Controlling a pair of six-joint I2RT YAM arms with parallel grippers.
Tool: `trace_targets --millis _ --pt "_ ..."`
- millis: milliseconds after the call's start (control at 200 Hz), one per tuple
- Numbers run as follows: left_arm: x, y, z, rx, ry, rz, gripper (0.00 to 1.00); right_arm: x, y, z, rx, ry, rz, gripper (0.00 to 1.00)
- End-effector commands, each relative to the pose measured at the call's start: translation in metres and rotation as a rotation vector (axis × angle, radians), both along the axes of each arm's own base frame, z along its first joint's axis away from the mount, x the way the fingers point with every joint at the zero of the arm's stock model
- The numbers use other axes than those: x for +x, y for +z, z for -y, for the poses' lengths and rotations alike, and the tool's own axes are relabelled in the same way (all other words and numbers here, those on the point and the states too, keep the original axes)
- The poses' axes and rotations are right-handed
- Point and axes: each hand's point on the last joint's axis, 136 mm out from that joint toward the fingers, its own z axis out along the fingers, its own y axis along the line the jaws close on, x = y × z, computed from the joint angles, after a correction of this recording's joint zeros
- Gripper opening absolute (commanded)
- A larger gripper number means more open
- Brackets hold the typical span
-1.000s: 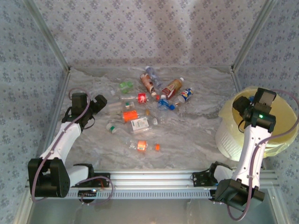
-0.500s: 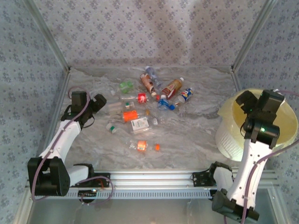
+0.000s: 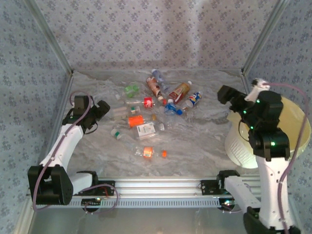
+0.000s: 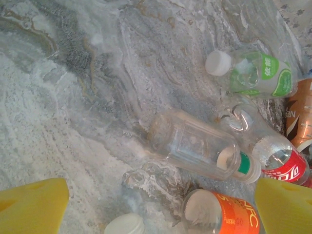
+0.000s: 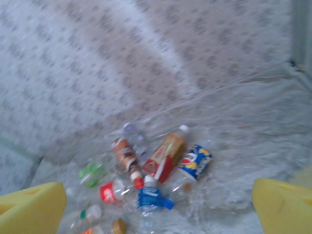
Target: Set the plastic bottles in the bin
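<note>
Hovering spread-jawed at the table's (image 3: 204, 141) left edge, left gripper (image 3: 101, 108) should straddle the clear bottle's (image 4: 195, 146) mid-body; right gripper (image 3: 228, 95) likewise spread, empty.

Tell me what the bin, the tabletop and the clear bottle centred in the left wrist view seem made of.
Bin: pale-yellow translucent plastic, probably; light glows through its wall. Tabletop: marble-patterned, glossy; stone or a printed sheet, cannot tell. Clear bottle: thin see-through plastic, the table pattern showing through it.
</note>
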Motion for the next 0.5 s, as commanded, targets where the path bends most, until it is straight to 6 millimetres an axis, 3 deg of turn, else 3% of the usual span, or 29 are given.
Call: trace_targets --millis 0,150,250,495 --pt "-0.016 0.01 -0.001 -0.003 0.017 -0.035 0.98 0.023 0.0 -0.04 -0.157 0.104 0.055 1.0" --pt "-0.038 0.008 -0.004 0.01 0.02 -0.078 0.98 0.047 -0.008 -0.117 -0.361 0.241 0.163 1.0" --pt "-0.053 0.003 0.0 -0.016 0.007 -0.117 0.98 0.057 -0.025 -0.162 -0.414 0.329 0.212 1.0" --pt "-0.089 -0.018 0.027 -0.107 -0.017 -0.264 0.98 0.081 -0.077 -0.232 -0.315 0.482 0.135 1.0"
